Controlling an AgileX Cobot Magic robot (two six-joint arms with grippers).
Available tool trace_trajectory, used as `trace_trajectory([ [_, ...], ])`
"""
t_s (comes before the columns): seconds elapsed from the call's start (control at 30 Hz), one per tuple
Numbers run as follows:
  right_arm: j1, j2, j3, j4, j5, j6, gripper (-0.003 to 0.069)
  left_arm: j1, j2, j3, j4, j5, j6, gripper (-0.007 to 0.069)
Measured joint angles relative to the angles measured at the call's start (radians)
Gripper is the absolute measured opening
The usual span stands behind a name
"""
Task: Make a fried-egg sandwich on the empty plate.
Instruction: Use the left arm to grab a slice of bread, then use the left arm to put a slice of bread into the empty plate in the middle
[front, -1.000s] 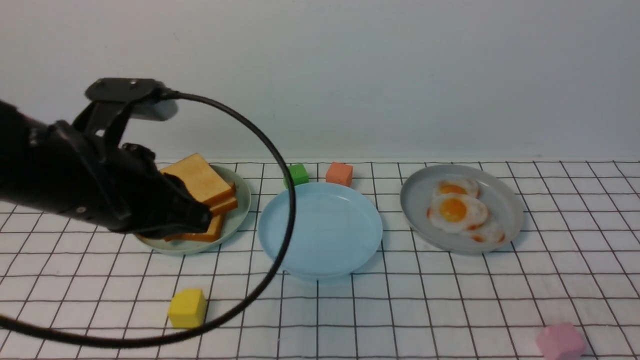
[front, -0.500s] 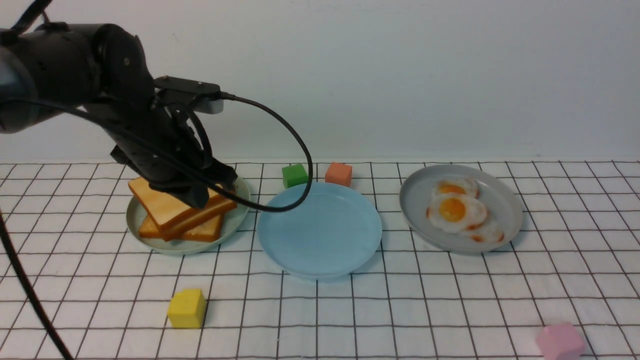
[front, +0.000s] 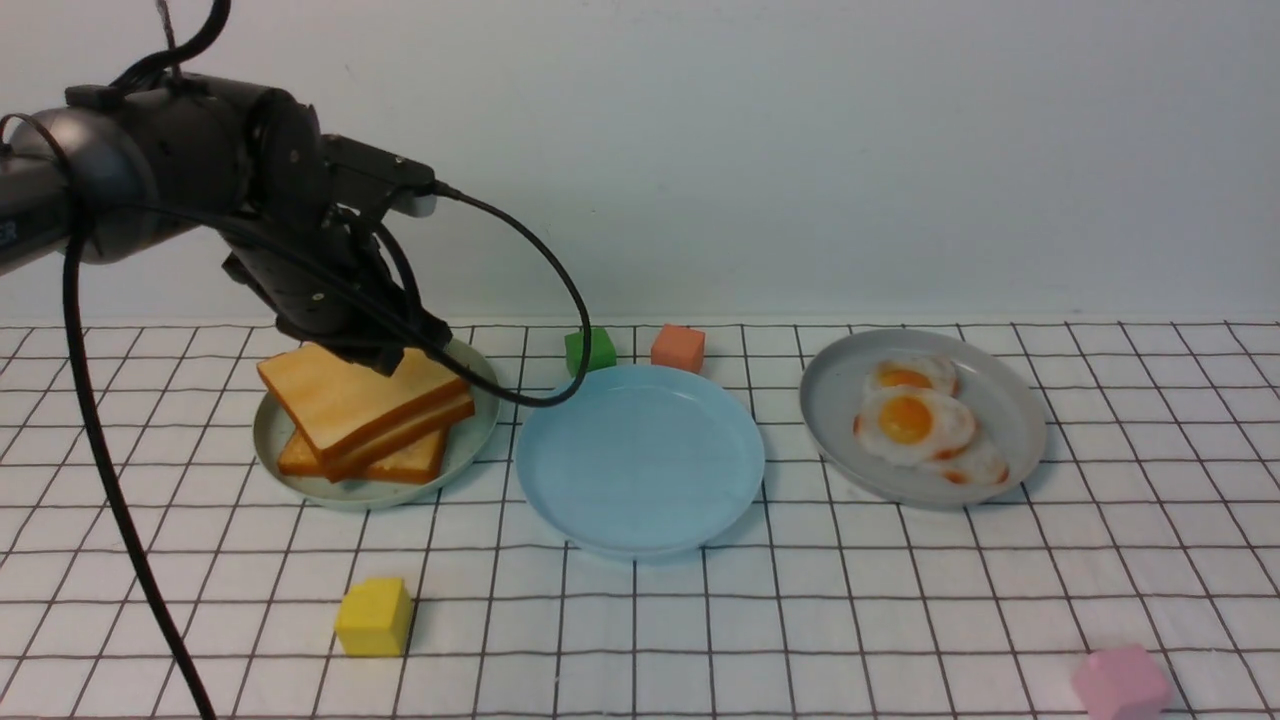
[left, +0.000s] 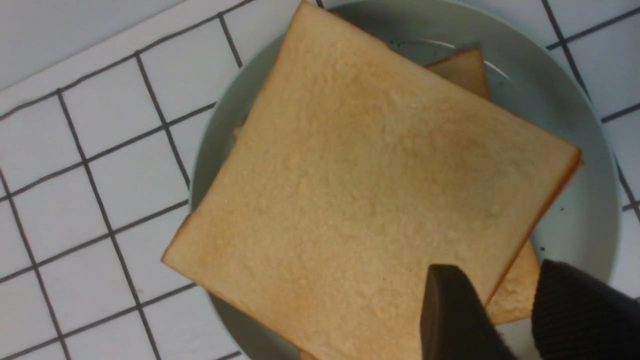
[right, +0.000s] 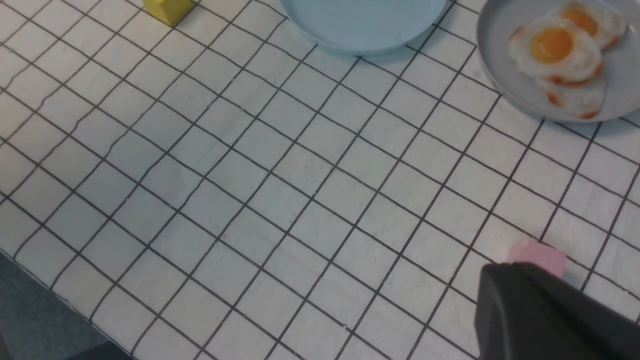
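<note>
Golden-brown toast slices (front: 350, 400) lie stacked on the pale green plate (front: 300, 485) at the left. My left gripper (front: 385, 358) hangs over the far right part of the stack. In the left wrist view it (left: 500, 272) is open: one finger is over the top slice (left: 360, 190), the other over the plate (left: 575, 210), with a lower slice (left: 512, 300) showing between them. The light blue plate (front: 640, 460) in the middle is empty. Fried eggs (front: 912, 420) lie on the grey plate (front: 840, 400). My right gripper (right: 505, 275) is shut and empty, above the cloth.
A green cube (front: 590, 350) and an orange cube (front: 678, 347) sit behind the blue plate. A yellow cube (front: 374, 617) lies front left and a pink cube (front: 1120, 682) front right, just past my right gripper's tip (right: 537, 256). The left arm's cable loops down beside the blue plate.
My left arm has swung from close to the camera to above the toast plate. Over the last half second its gripper has moved a little farther back over the stack.
</note>
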Motion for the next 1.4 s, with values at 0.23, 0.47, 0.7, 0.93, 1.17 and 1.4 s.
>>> trace_trajectory([
  [0.23, 0.001, 0.0, 0.0, -0.001, -0.013, 0.0, 0.0001, 0.0, 0.09, -0.001, 0.045, -0.029, 0.0, 0.0377],
  [0.47, 0.001, 0.0, 0.0, -0.002, -0.022, 0.0, 0.0003, -0.003, 0.131, -0.013, 0.104, -0.067, 0.0, 0.037],
  [0.7, 0.001, 0.0, 0.0, 0.001, -0.024, 0.0, 0.0006, -0.004, 0.137, -0.016, 0.104, -0.066, -0.003, 0.0223],
  [0.93, 0.001, 0.0, 0.0, 0.002, -0.024, 0.0, 0.0009, -0.007, 0.123, -0.016, 0.104, -0.059, 0.0, -0.0005],
  [1.17, 0.001, 0.0, 0.0, 0.004, -0.024, 0.0, 0.0013, -0.033, 0.005, -0.003, 0.104, 0.032, -0.003, -0.0008],
  [1.4, 0.001, 0.0, 0.0, -0.01, -0.024, 0.0, 0.0014, -0.204, -0.092, -0.001, 0.077, 0.047, 0.002, -0.001],
])
